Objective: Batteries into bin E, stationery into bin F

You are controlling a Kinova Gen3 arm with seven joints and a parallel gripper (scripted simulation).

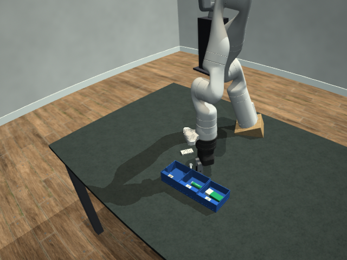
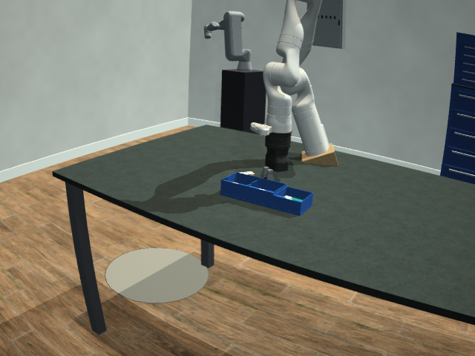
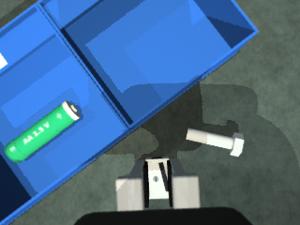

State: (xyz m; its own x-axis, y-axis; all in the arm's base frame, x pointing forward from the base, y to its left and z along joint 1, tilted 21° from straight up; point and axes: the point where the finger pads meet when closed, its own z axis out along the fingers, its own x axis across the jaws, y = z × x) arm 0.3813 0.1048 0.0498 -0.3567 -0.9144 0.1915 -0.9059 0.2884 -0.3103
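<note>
A small white sharpener (image 3: 157, 188) with a dark slanted slot and a grey screw lies on the table behind the blue bin unit (image 1: 179, 187) (image 2: 249, 194). My gripper (image 1: 198, 165) (image 2: 267, 173) (image 3: 157, 175) points down, shut on the sharpener, with a pad against each side. In the top and exterior views the fingers hide it. A green AA battery (image 1: 196, 185) (image 3: 42, 132) lies in the middle compartment. A green-and-white block (image 1: 216, 196) (image 2: 295, 199), like an eraser, lies in the right compartment in the top view. The left compartment holds nothing visible. The labels are too small to read.
A pale bolt (image 1: 191, 166) (image 3: 211, 139) lies close beside the gripper, behind the left compartment. A white domino (image 1: 186, 151) (image 2: 246, 173) lies farther back. The unit's rear wall stands just in front of the fingers.
</note>
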